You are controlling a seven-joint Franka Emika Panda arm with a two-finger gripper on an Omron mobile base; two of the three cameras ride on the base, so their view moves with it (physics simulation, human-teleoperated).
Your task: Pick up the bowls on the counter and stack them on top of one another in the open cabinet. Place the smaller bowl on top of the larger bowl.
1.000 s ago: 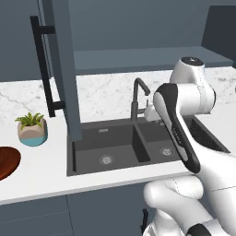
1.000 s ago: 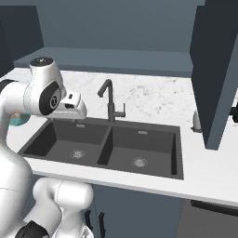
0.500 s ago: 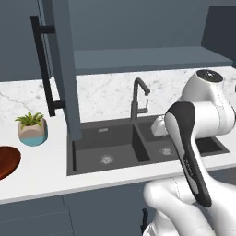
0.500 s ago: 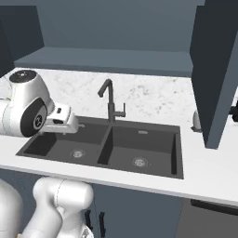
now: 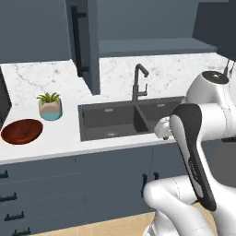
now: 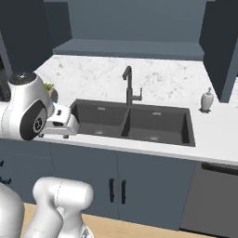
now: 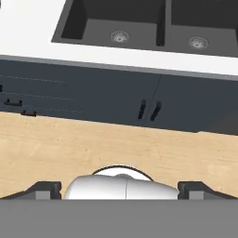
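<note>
The larger bowl, wide, shallow and reddish-brown, lies on the white marble counter at the far left, near its front edge. The smaller bowl is out of view. The open cabinet hangs above the sink, its door with the black bar handle swung out; the inner shelf is bare. My gripper is open, fingertips far apart with nothing between them. It points down at the base cabinet fronts and the wooden floor, in front of the sink and well right of the larger bowl.
A double black sink with a black faucet takes up the middle of the counter. A plant in a beige-and-teal pot stands just right of the larger bowl. A soap dispenser stands right of the sink.
Both base views have pulled back from the counter, so base cabinets and floor now show. The arm has swung down and forward to the front of the sink.
</note>
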